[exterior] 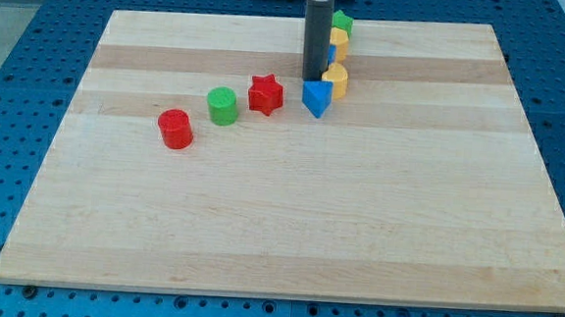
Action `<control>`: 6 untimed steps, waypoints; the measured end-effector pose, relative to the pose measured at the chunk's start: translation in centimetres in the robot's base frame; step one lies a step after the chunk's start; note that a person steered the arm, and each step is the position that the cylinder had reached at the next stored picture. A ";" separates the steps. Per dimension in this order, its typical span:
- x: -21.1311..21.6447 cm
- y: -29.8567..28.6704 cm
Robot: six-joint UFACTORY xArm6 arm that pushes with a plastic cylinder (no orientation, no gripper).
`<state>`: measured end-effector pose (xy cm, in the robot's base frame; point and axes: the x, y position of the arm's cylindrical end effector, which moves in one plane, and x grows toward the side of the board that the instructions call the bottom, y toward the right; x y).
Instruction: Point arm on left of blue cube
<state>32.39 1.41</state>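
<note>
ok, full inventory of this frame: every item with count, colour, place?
wooden board: 1, light wood, fills most of the view
blue pegboard: 1, blue with holes, under and around the board
red cylinder: 1, red, furthest toward the view's left
green cylinder: 1, green, right of the red cylinder
red star: 1, red, right of the green cylinder
blue triangular block: 1, blue, centre top
blue cube: 1, blue, mostly hidden behind the rod
yellow blocks: 2, yellow, stacked line toward the view's top; shapes unclear
green block: 1, green, topmost
my tip: 1, dark rod, just above the blue triangular block
</note>
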 end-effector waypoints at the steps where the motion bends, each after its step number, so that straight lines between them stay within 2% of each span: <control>1: 0.8 -5.0; 2: -0.6 -7.9; 3: -3.5 -7.2; 5: -3.8 -1.5; 6: -3.3 -0.9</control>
